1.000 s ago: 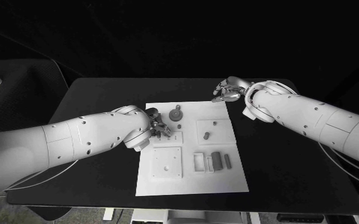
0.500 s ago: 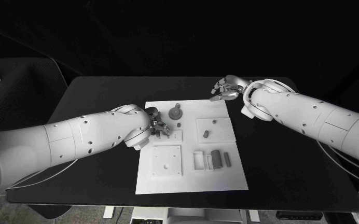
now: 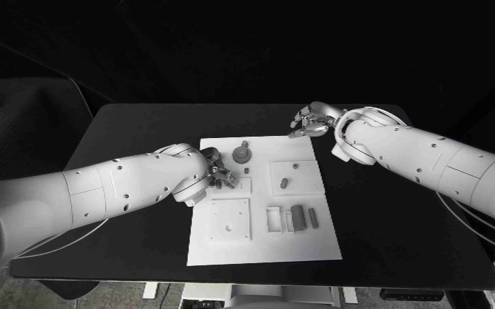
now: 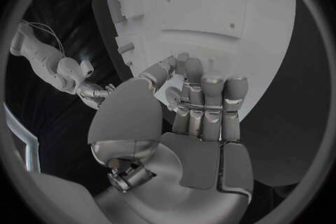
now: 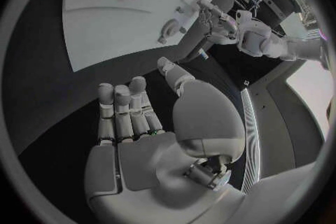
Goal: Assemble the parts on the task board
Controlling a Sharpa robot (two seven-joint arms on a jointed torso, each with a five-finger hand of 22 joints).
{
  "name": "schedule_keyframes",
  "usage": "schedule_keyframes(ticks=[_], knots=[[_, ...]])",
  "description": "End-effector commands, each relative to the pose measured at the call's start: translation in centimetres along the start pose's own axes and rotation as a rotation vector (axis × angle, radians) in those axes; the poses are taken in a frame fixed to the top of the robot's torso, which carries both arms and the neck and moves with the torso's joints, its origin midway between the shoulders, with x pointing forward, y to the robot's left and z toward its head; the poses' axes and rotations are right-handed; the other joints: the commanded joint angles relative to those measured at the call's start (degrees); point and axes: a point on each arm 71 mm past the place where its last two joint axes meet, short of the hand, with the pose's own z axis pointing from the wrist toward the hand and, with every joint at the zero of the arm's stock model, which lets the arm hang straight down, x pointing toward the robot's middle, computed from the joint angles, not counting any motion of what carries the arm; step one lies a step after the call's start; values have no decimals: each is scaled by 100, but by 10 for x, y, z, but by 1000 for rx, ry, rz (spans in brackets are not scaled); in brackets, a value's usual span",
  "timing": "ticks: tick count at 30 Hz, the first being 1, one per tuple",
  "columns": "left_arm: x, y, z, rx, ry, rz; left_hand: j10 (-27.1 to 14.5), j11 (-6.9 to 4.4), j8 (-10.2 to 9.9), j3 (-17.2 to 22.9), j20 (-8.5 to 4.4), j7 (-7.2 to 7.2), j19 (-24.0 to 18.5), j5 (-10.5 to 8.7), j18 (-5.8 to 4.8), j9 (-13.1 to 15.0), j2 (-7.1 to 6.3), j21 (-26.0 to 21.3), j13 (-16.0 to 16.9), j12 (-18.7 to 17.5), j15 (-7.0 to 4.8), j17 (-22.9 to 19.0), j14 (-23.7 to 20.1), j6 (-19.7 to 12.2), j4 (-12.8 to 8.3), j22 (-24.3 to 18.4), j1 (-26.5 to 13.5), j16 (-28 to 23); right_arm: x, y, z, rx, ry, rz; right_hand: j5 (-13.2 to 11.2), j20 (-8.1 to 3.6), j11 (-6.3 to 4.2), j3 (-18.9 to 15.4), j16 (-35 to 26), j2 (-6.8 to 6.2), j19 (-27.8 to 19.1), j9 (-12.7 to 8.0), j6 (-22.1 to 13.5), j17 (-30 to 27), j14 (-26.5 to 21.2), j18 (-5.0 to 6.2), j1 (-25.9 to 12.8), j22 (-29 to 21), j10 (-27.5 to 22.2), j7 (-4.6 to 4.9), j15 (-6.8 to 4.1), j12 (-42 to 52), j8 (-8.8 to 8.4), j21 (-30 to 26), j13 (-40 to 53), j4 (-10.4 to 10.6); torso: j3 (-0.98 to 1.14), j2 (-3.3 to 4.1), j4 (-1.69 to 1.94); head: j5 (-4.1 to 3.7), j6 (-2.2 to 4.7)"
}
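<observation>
Task board (image 3: 263, 252) lengthwise toward robot

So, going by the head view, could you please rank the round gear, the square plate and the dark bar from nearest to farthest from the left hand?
1. Round gear, just beyond the left hand.
2. Square plate, on the board's near left.
3. Dark bar, on the near right.

You see a black table (image 3: 134, 126) across the middle of the frame, with the white task board (image 3: 263, 248) lying flat at its center.
</observation>
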Motion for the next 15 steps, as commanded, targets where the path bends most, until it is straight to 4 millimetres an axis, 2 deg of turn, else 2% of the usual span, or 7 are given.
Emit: schedule_keyframes(ticks=[1, 15], knots=[[2, -1, 0, 3, 15, 14, 626, -395, 562, 89, 0, -434, 48, 29, 480, 2229, 63, 37, 7, 26, -121, 7, 82, 769, -59, 9, -21, 38, 2, 2, 0, -11, 15, 1, 39, -5, 6, 46, -15, -3, -34, 5, 26, -5, -44, -2, 51, -6, -39, -3, -5, -19, 38, 82, -8, 4, 2, 0, 1, -6, -3], [4, -1, 3, 0, 17, 14, 629, -397, 566, 89, -2, -435, 53, 25, 481, 2231, 60, 44, 11, 32, -123, 13, 84, 773, -57, 13, -34, 47, 2, 3, 0, -14, 19, 2, 39, -5, 7, 47, -15, -2, -34, 5, 26, -6, -44, -3, 50, -6, -39, -3, -4, -18, 39, 81, -8, 7, 2, 0, 0, -21, -12]])
